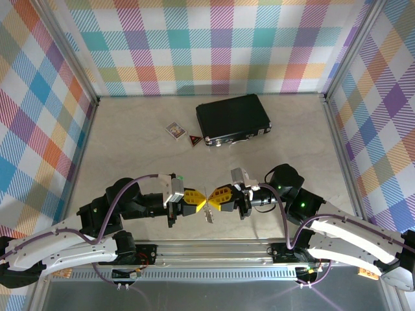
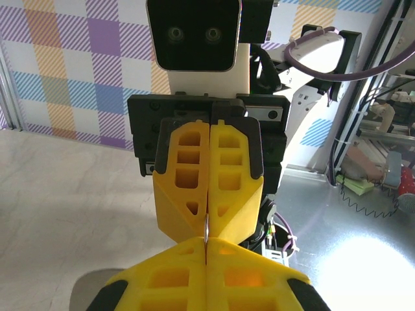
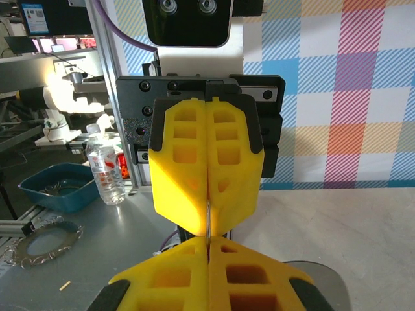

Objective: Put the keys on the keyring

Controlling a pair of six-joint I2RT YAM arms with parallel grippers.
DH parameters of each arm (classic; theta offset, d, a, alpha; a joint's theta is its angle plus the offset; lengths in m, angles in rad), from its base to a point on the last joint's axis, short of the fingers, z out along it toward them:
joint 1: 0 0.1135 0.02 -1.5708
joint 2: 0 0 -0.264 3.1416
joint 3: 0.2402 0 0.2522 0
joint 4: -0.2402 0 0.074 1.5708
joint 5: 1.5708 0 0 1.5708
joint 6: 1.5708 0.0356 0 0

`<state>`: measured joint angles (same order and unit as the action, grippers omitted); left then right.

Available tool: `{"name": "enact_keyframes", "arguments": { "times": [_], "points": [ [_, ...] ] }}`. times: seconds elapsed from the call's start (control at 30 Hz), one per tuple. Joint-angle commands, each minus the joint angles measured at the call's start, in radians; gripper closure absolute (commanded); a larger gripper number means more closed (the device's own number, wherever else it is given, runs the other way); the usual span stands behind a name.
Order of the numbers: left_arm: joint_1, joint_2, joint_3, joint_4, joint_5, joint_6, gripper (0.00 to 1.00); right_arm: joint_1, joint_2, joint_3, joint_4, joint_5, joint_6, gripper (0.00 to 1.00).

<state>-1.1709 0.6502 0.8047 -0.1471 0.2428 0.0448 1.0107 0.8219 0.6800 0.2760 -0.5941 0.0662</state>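
Yellow plastic catches the eye first. Seen from above, the left gripper comes in from the left with its two fingers pressed flat together. Its tips meet the right gripper nose to nose, over the near edge of the pale table. The keyring sits right at that meeting point, a small silvery sliver poking out from between the four tips toward the arm bases. It is too small there for me to make out its loop. In the left wrist view the left gripper's own fingers rise from the bottom edge, closed with no gap. A thin bright edge of the keyring runs up their seam and into the seam of the right gripper facing them. The right wrist view mirrors this. That gripper's fingers are shut tight, and the same metal edge bridges into the closed left gripper opposite. Both pairs of fingers look clamped on that one strip, each from its own end. Well beyond the fingertips, toward the back wall, a little patterned card box lies on the left gripper's side. Next comes a small red triangular tag, nearly in line with the meeting tips. It lies just beside the near left corner of a black case, which stretches across to the right gripper's side.
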Motion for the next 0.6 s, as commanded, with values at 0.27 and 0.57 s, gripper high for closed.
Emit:
{"name": "enact_keyframes", "arguments": {
  "times": [0.27, 0.57],
  "points": [
    [-0.010, -0.007, 0.009, -0.003, -0.069, 0.008, 1.00, 0.007, -0.013, 0.017, -0.021, 0.073, 0.014, 0.39],
    [-0.009, -0.028, -0.014, -0.066, -0.178, -0.023, 1.00, 0.007, -0.007, 0.135, -0.286, 0.242, 0.000, 0.12]
  ]
}}
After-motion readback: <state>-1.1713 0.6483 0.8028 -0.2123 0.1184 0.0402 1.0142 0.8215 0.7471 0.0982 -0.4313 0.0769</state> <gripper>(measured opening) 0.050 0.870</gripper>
